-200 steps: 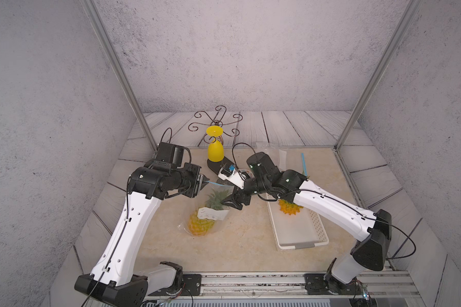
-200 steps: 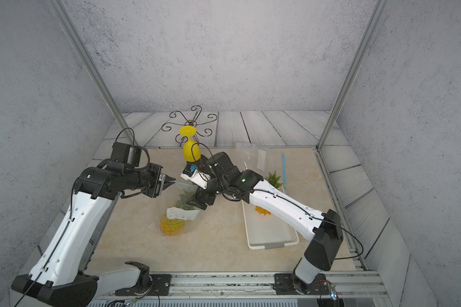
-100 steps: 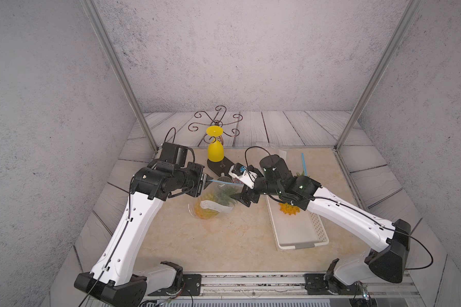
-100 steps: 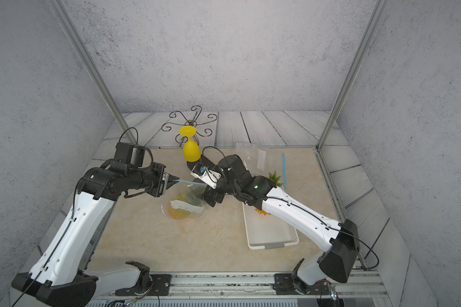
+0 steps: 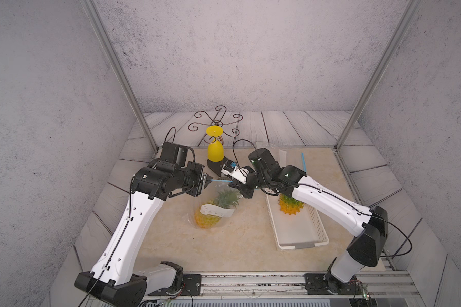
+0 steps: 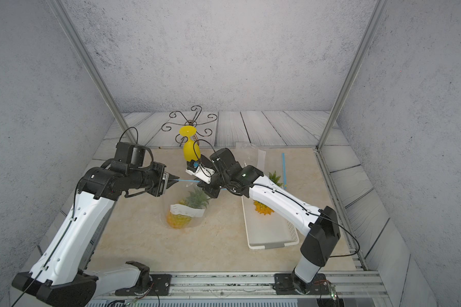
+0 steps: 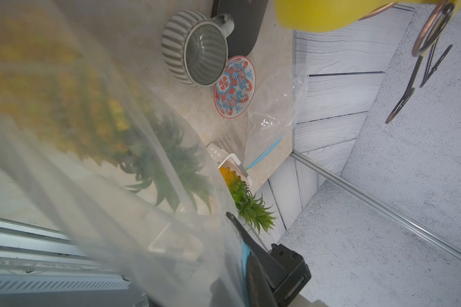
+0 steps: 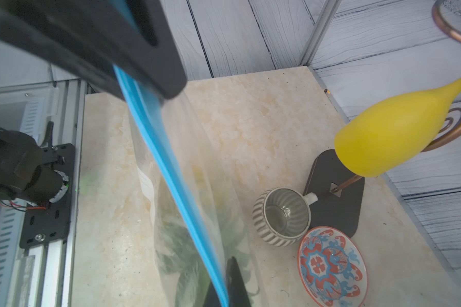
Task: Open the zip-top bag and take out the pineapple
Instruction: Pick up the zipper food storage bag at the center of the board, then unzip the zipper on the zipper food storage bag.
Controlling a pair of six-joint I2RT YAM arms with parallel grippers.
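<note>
While you look into the zip-top bag [image 5: 216, 211], note that the pineapple [image 5: 205, 222] is sealed inside it, crown up toward the blue zip strip [image 5: 220, 181] and yellow body low, toward the front of the table. The strip runs taut between the two arms. Your left gripper [image 5: 209, 178] is clenched on one end of it, and your right gripper [image 5: 233, 185] is clamped on the other end; the right wrist view shows the blue strip passing between its black fingers [image 8: 144, 53].

The white basket [image 5: 298, 244] on the right side holds a second pineapple [image 5: 290, 206] at its far end; the rest of it is bare. Beside the stand of the upturned yellow goblet [image 5: 215, 151], the striped mug [image 7: 197, 50] holds nothing, and the patterned dish [image 7: 234, 86] touching it is bare too. A second clear bag [image 7: 274, 114] lies flat at the back of the table.

Half a second ago the bag was bunched up high under the strip, its contents a round yellow blur, and your right gripper stood wide by its edge. Now the bag hangs long, and that gripper has closed on the strip.
</note>
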